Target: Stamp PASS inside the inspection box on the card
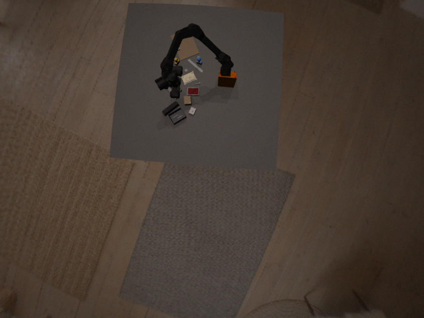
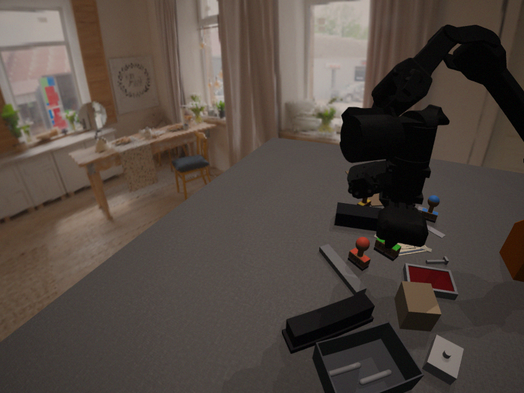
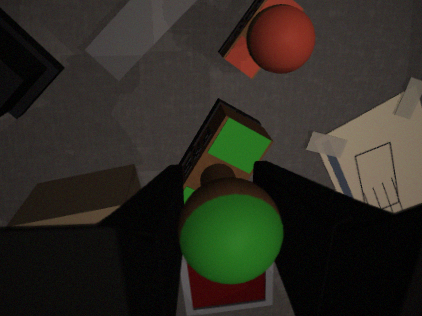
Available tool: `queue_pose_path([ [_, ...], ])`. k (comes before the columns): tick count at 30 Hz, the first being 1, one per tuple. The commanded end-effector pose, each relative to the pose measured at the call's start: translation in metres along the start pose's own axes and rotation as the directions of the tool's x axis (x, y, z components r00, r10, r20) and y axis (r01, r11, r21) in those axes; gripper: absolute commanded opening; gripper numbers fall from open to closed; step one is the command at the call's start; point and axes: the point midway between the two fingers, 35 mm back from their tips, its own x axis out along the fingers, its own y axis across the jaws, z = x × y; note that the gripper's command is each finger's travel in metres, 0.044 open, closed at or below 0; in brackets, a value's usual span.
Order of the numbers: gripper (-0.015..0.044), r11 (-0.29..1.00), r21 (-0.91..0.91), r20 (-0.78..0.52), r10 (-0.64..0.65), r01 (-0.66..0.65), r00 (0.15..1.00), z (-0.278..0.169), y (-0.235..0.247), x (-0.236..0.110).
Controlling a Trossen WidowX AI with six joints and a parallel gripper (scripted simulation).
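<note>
My gripper point(image 1: 175, 93) point(image 2: 402, 235) point(image 3: 218, 176) is shut on the green stamp point(image 2: 389, 249) point(image 3: 231, 238), holding it by the handle under its green ball, a little above the bench. Its dark printing face is turned down; any lettering is unreadable. The ink pad point(image 1: 193, 91) point(image 2: 430, 277) point(image 3: 230, 295), red in a pale frame, lies open at the lower edge of the wrist view, partly hidden by the ball. The cream card point(image 1: 185, 80) point(image 3: 345, 138) is taped down to the right in the wrist view. A drawn rectangle point(image 3: 372, 149) shows on it, with thin strokes near its lower end.
A red stamp point(image 2: 359, 259) point(image 3: 281, 38) stands close to the held one. A grey bar point(image 2: 341, 268), a black block point(image 2: 329, 316), a tan block point(image 2: 417, 307) and a white block point(image 2: 441, 360) lie nearby. A bolt point(image 2: 436, 261) and a blue stamp point(image 2: 433, 200) are farther back.
</note>
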Motion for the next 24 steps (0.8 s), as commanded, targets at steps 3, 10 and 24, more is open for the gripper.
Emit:
queue_pose_path([
  [3, 0.0, 1.0, 0.011, 0.003, 0.007, -0.007, 1.0, 0.0, 0.0, -0.005],
  [10, 0.0, 1.0, 0.009, 0.002, 0.009, -0.009, 1.0, -0.024, -0.001, -0.007],
  [24, 0.0, 1.0, 0.007, 0.0, 0.008, -0.008, 1.0, -0.079, -0.009, -0.006],
])
